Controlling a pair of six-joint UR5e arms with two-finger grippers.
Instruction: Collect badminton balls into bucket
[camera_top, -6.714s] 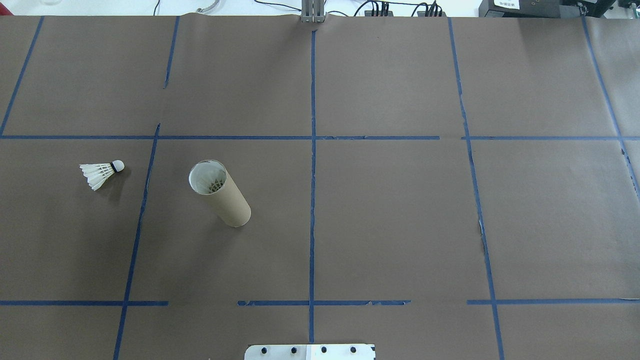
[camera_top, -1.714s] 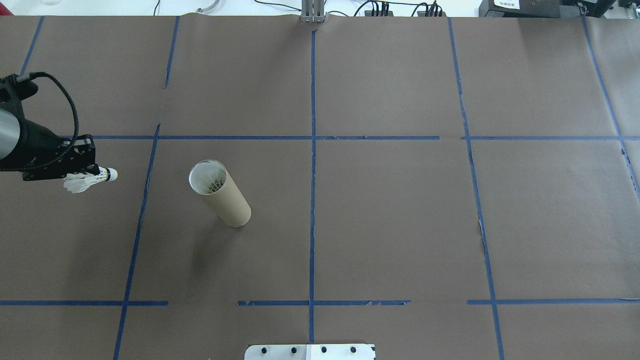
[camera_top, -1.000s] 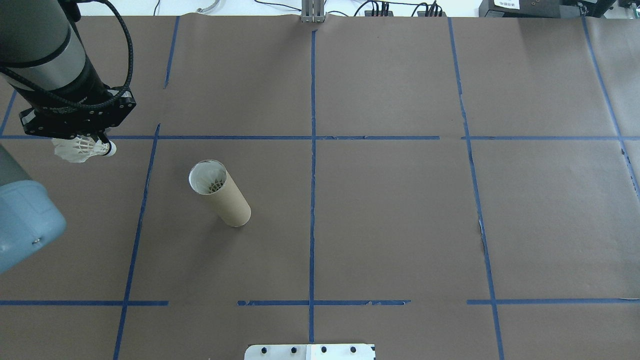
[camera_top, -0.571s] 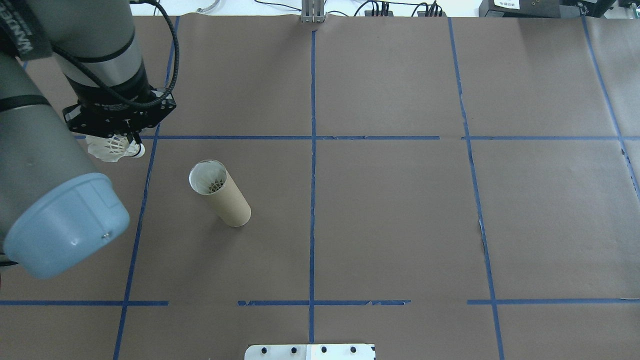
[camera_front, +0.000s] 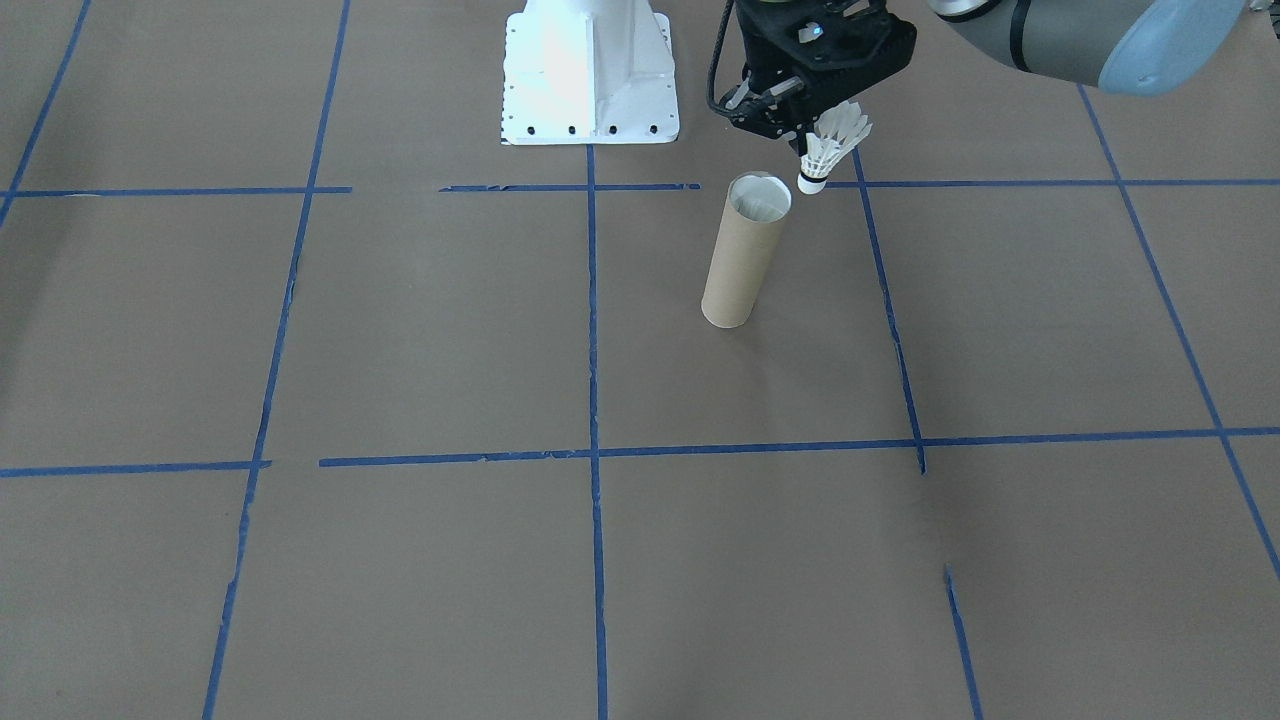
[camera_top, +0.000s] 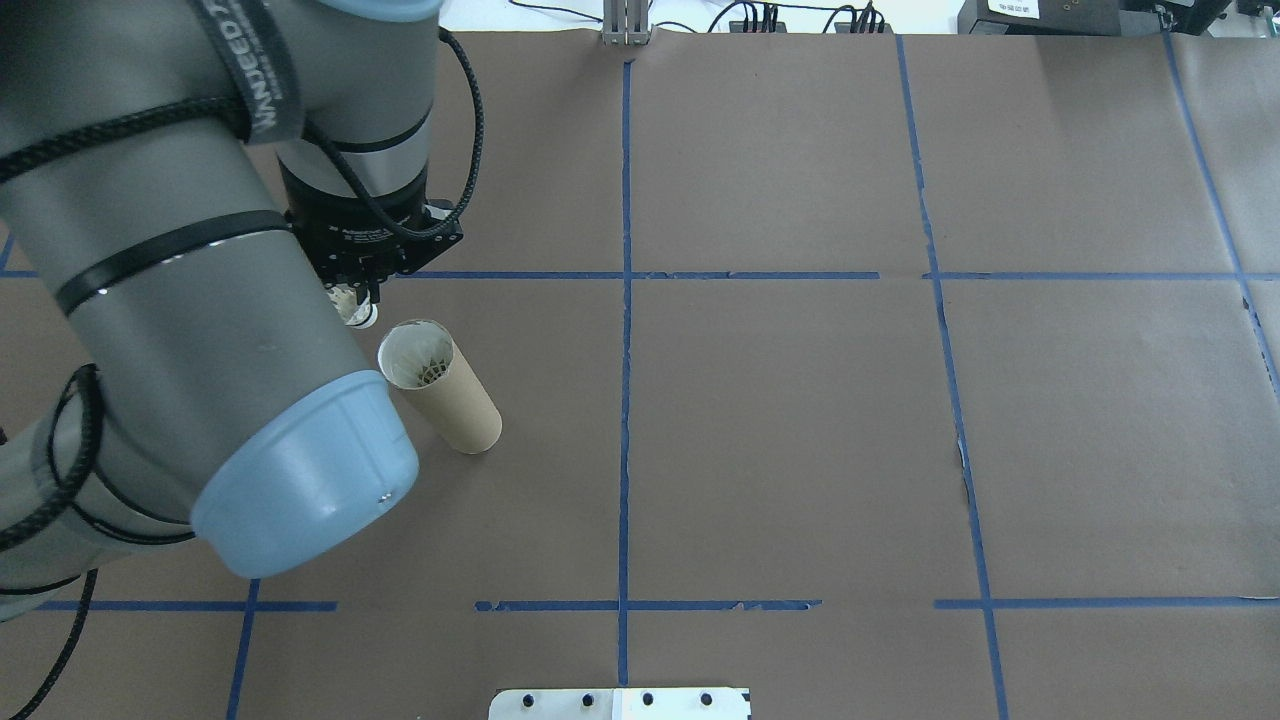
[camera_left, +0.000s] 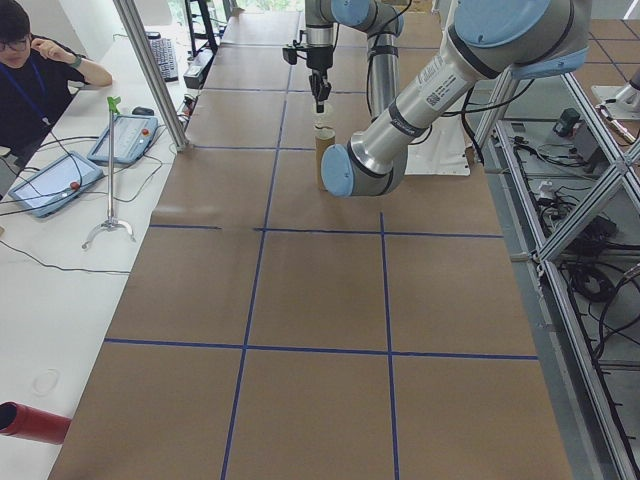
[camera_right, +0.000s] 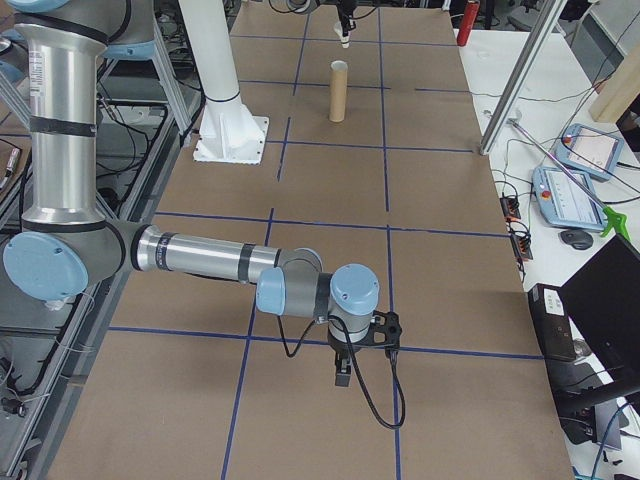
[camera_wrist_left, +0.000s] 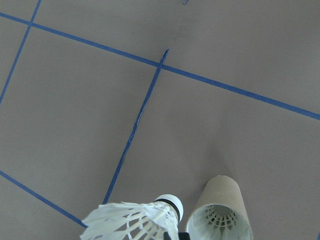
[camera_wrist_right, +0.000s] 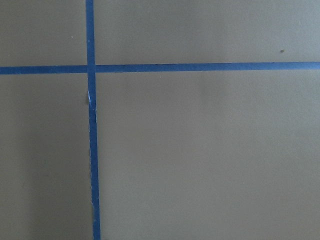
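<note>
— Two shuttlecocks listed? Location of each.
— One shuttlecock (camera_front: 826, 152) is clamped in the left gripper (camera_front: 808, 140), cork tip down, held just beside the mouth of the cardboard tube (camera_front: 742, 252). Another shuttlecock (camera_top: 428, 364) sits inside that tube, skirt visible.
— Tube?
— Upright on the brown paper table (camera_front: 400, 330).
— Right gripper (camera_right: 342, 372)?
— High over the table, well apart from the tube; whether it is closed cannot be told.

Grey arms (camera_top: 180, 270), blue caps, black cables
</note>
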